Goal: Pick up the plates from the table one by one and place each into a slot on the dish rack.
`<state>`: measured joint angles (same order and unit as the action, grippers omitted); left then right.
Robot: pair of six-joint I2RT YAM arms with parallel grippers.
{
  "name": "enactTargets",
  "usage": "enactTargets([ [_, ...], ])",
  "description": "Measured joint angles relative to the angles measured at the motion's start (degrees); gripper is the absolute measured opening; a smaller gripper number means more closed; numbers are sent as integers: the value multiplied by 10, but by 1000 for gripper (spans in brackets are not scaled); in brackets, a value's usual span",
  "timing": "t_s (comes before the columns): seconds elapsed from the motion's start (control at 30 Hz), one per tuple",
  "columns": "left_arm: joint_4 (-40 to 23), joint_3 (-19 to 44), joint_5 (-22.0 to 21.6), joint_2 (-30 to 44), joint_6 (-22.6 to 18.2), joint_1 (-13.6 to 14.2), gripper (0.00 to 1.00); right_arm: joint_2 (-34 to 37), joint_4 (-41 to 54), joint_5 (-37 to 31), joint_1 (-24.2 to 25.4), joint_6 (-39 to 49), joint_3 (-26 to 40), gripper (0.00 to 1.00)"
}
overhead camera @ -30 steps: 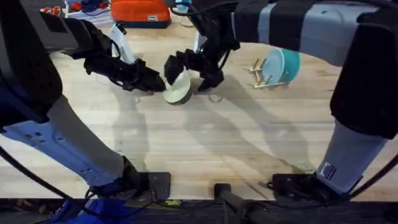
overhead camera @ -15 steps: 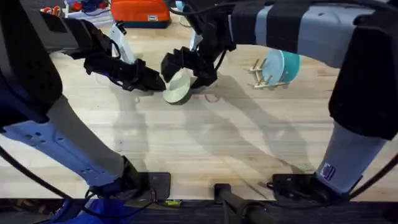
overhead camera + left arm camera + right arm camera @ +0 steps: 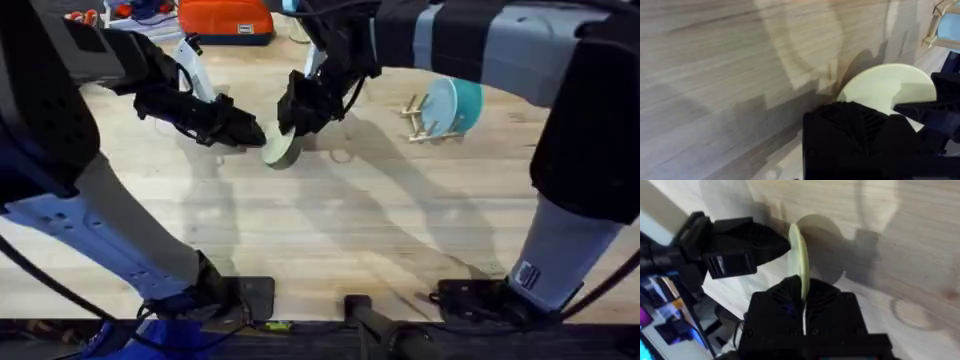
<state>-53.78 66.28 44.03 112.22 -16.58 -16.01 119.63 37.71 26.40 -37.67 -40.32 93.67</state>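
A pale yellow plate [image 3: 282, 150] stands on edge on the table [image 3: 330, 230], left of centre. My left gripper [image 3: 255, 138] is shut on its left rim. From above and behind, my right gripper [image 3: 292, 122] is shut on the plate's upper edge. In the right wrist view the plate [image 3: 799, 260] runs edge-on into my right gripper [image 3: 803, 294], with the left gripper [image 3: 782, 244] at its rim. In the left wrist view the plate [image 3: 880, 87] sits past my left gripper [image 3: 860, 117]. The dish rack [image 3: 428, 128] at the right holds a teal plate [image 3: 466, 105] and a light blue plate [image 3: 437, 104].
An orange container [image 3: 225, 20] and small items lie along the table's far edge. Both arm bases sit at the near edge. Bare wood stretches across the middle and front of the table, between the plate and the rack.
My right gripper has moved in from open around the plate and shut on its upper edge. The plate has tipped from tilted to more upright. The left gripper has barely moved.
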Motion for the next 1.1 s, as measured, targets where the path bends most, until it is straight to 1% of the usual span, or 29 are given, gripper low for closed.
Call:
enactTargets([
  [0.2, -11, 1, -3, -4, -26, 1, 41, 0, 6, 11, 0, 62, 0, 30],
  [0.37, -31, -6, -37, -45, -37, 6, 41, -4, 20, 16, -1, 119, 0, 31],
  [0.53, -66, -7, -57, -144, -42, 7, 41, -40, 71, -19, -2, 166, 0, 31],
  [0.7, -108, -7, -73, -252, -45, 7, 41, -101, 125, -76, -3, 209, 0, 31],
  [0.87, -153, -7, -84, -353, -45, 8, 41, -154, 159, -142, -2, 245, 0, 31],
  [1.0, -182, -7, -91, -426, -44, 8, 41, -193, 180, -180, 4, 264, 0, 31],
  [1.1, -195, -7, -93, -479, -44, 8, 40, -227, 202, -198, 20, 281, 0, 31],
])
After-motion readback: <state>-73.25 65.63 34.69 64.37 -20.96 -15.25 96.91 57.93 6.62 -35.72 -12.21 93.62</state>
